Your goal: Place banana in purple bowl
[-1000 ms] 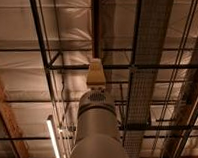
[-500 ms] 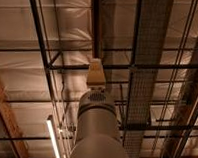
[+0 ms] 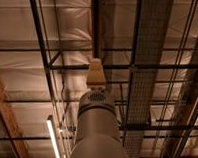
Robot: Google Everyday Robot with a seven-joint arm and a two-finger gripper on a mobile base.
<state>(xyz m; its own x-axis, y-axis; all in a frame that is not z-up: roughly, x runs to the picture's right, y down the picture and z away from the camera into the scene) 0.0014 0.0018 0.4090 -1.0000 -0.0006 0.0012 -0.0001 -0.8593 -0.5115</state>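
Gripper [image 3: 95, 73] sits at the arm's [image 3: 96, 128] tip, mid-frame, aimed up at the ceiling [image 3: 17, 32]; spread or pressed, can't tell. Round it: dark beams [image 3: 40, 46], cable tray [image 3: 149, 56], lit tube light [image 3: 54, 143] lower left. Banana not in view, so axis can't tell.

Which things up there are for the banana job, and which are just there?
For the job: the gripper, the beige tip atop the robot's grey cylindrical arm, pointing upward. No banana or purple bowl in view.
Just there: dark metal ceiling beams, grey mesh cable tray, long white tube light, brown wooden beam on the left.
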